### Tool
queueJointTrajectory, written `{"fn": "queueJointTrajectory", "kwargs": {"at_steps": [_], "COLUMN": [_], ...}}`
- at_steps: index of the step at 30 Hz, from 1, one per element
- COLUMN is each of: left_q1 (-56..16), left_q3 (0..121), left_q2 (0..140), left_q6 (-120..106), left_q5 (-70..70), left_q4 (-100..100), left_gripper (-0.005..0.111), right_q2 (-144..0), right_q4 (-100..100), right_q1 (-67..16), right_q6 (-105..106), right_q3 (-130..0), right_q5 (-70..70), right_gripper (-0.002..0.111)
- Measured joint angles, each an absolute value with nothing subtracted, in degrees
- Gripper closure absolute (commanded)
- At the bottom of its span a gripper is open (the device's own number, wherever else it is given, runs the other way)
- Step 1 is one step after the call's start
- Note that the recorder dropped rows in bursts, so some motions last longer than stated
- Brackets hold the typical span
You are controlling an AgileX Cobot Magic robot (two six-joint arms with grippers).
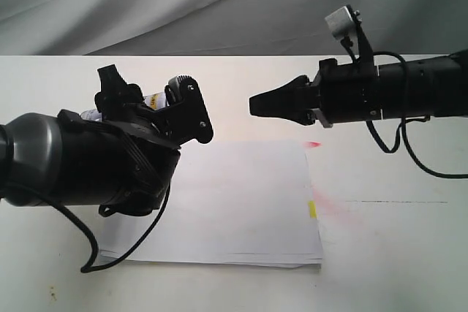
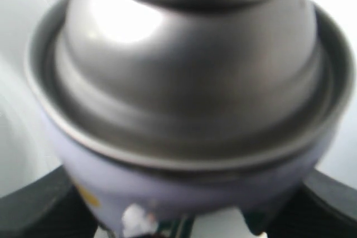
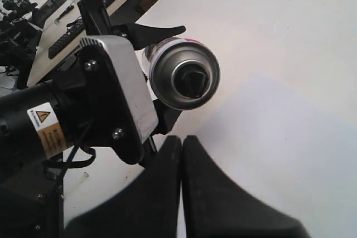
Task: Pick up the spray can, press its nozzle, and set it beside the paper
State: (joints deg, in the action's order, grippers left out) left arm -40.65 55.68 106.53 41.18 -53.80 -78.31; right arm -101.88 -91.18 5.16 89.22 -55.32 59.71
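Observation:
The spray can (image 1: 152,98) is held up off the table, lying roughly level, with my left gripper (image 1: 146,112) shut on its body. In the left wrist view its silver dome (image 2: 189,71) fills the picture between the two black fingers (image 2: 33,207). In the right wrist view the can's top (image 3: 184,73) and black nozzle (image 3: 193,81) face my right gripper (image 3: 181,140), which is shut and empty. That right gripper (image 1: 254,103) points left at the can with a gap between them. The paper (image 1: 241,202) lies flat below both, its yellow tab (image 1: 312,210) on the right edge.
The white table (image 1: 409,253) carries pink-red stains (image 1: 314,144) just right of the paper. A grey cloth backdrop (image 1: 219,5) hangs behind. Black cables (image 1: 88,253) trail from the left arm over the paper's left edge and from the right arm (image 1: 409,158).

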Motion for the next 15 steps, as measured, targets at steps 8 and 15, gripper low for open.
{"fn": "queueJointTrajectory", "kwargs": {"at_steps": [8, 15], "left_q1": [-40.65, -40.65], "left_q3": [55.68, 55.68], "left_q2": [106.53, 106.53], "left_q6": [41.18, 41.18], "left_q5": [-53.8, -53.8], "left_q4": [-78.31, -78.31], "left_gripper": [0.107, 0.107], "right_q2": [-106.24, -112.35], "right_q4": [-90.76, -86.5], "right_q1": [4.72, 2.63], "right_q6": [89.17, 84.28], "right_q3": [-62.06, -69.14], "right_q5": [60.14, 63.47], "right_gripper": [0.108, 0.108]}}
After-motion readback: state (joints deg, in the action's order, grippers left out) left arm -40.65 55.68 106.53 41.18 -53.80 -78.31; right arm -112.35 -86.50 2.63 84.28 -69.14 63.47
